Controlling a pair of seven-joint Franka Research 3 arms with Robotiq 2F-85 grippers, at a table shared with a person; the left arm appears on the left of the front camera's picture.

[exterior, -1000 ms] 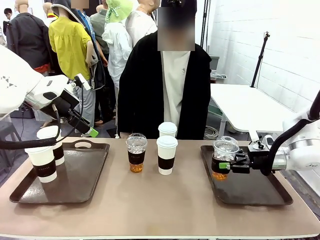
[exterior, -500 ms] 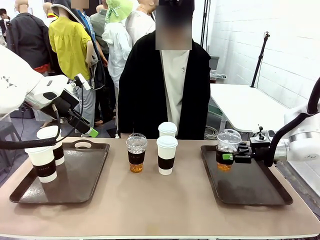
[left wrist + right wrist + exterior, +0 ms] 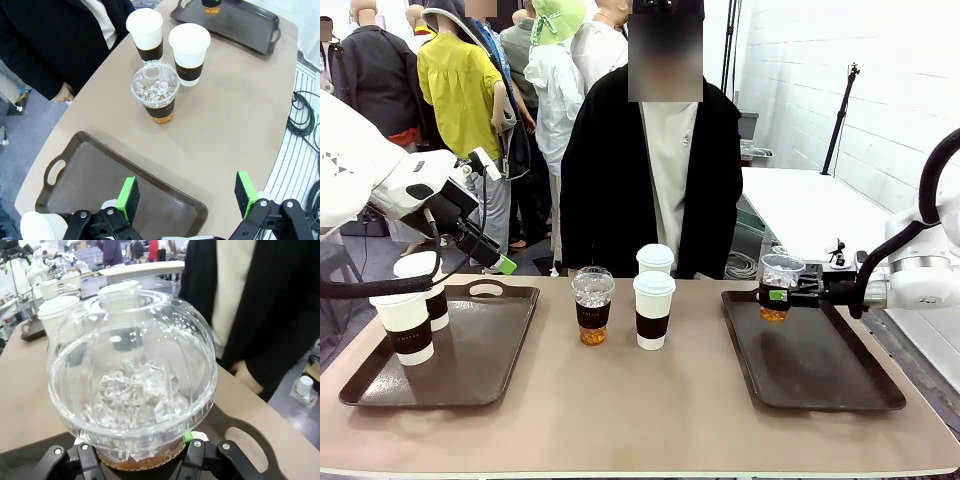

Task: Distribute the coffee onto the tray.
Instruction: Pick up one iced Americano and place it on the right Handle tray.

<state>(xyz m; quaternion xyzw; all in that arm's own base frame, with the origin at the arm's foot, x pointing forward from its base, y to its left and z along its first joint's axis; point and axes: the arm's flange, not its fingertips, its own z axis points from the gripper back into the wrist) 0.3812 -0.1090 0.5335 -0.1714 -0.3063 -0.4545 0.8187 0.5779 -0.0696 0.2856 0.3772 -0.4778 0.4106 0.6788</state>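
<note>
Right gripper (image 3: 781,296) clamps an iced cup (image 3: 779,271) over the right tray's (image 3: 820,375) far end. Left gripper (image 3: 187,196) hangs, fingers apart, above the left tray (image 3: 95,175).

Bright, even indoor light, faint soft shadows, highlights on the dome-lidded cup (image 3: 132,365), background behind it blurred
</note>
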